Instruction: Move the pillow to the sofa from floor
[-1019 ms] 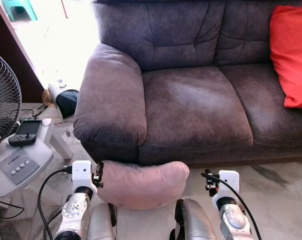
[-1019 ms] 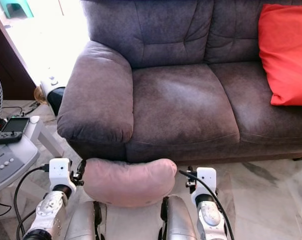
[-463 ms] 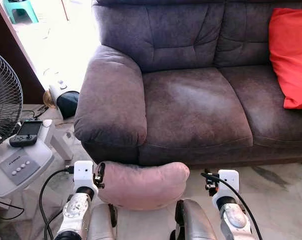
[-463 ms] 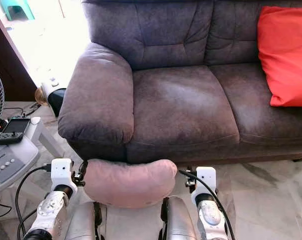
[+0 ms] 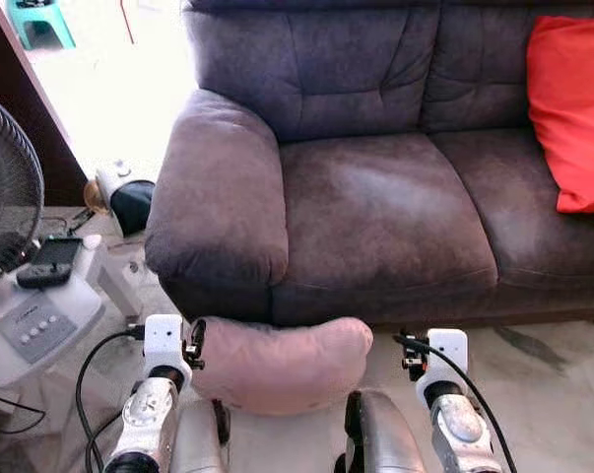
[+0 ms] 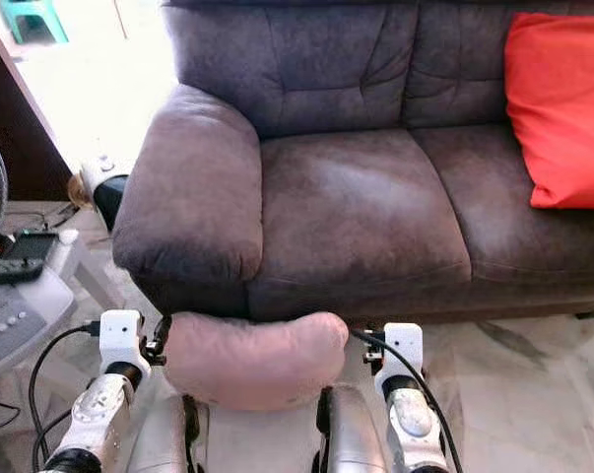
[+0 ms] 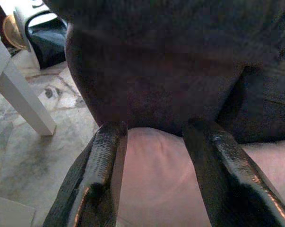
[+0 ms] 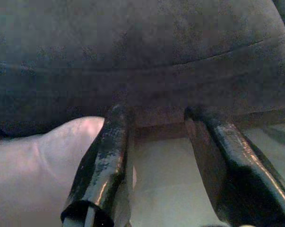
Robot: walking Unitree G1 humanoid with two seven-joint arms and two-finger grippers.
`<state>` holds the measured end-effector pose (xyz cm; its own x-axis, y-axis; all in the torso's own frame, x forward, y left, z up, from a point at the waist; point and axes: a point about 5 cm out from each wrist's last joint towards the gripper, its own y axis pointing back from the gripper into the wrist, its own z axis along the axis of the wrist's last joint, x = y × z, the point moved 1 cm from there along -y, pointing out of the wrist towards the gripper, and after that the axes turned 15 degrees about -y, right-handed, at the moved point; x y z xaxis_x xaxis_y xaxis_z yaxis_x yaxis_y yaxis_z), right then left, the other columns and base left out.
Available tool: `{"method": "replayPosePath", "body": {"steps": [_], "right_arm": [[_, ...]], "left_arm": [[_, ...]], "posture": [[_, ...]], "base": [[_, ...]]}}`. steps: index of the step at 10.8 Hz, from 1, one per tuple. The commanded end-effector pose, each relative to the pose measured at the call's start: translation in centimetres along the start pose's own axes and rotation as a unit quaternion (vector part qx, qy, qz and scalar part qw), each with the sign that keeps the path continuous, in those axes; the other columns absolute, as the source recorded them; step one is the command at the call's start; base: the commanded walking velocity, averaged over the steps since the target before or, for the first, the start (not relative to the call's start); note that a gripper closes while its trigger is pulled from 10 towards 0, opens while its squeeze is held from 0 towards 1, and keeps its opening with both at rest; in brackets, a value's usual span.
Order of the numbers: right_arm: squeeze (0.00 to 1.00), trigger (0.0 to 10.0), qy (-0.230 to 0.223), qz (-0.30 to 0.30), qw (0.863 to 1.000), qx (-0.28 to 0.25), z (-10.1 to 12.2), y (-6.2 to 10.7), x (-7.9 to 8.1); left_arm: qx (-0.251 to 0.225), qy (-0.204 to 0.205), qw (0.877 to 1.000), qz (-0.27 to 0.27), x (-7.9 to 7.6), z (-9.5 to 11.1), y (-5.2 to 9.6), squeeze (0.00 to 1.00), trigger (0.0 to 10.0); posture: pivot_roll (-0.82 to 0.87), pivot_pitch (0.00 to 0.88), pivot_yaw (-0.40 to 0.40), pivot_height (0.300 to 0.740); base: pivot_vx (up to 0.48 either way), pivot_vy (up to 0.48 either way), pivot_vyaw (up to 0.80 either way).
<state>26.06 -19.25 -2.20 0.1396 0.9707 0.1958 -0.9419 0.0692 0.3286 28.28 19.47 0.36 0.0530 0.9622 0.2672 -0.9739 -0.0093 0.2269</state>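
Pillow (image 5: 277,363) lies between left gripper (image 7: 154,177) and right gripper (image 8: 163,163).

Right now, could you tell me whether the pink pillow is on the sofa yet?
Not yet: the pink pillow sits in front of the sofa, below its seat.

A home living room: a grey fabric sofa (image 5: 375,187) with a red cushion (image 5: 572,108) on marble-patterned floor tiles (image 5: 553,394), a standing fan (image 5: 6,212) beside it
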Motion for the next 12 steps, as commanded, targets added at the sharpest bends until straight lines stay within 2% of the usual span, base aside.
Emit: {"method": "replayPosePath", "body": {"steps": [1, 8, 12], "right_arm": [[0.0, 10.0, 0.001, -0.006, 1.0, 0.011, -0.42, 0.2, -0.28], [0.0, 10.0, -0.017, 0.007, 1.0, 0.021, -0.43, -0.07, 0.25], [0.0, 10.0, -0.002, 0.015, 1.0, 0.015, -0.08, -0.25, 0.45]], "left_arm": [[0.006, 0.0, 1.0, 0.002, 0.25, -0.13, -0.01, 0.0, 10.0], [0.008, -0.003, 1.0, -0.002, 0.22, 0.06, -0.24, 0.0, 10.0], [0.01, -0.002, 1.0, -0.005, -0.01, 0.14, -0.37, 0.0, 10.0]], "posture": [[0.05, 0.09, -0.019, 0.555], [0.05, 0.084, -0.014, 0.555], [0.04, 0.065, -0.016, 0.555]], "base": [[0.0, 0.0, 0.0], [0.0, 0.0, 0.0], [0.0, 0.0, 0.0]]}}
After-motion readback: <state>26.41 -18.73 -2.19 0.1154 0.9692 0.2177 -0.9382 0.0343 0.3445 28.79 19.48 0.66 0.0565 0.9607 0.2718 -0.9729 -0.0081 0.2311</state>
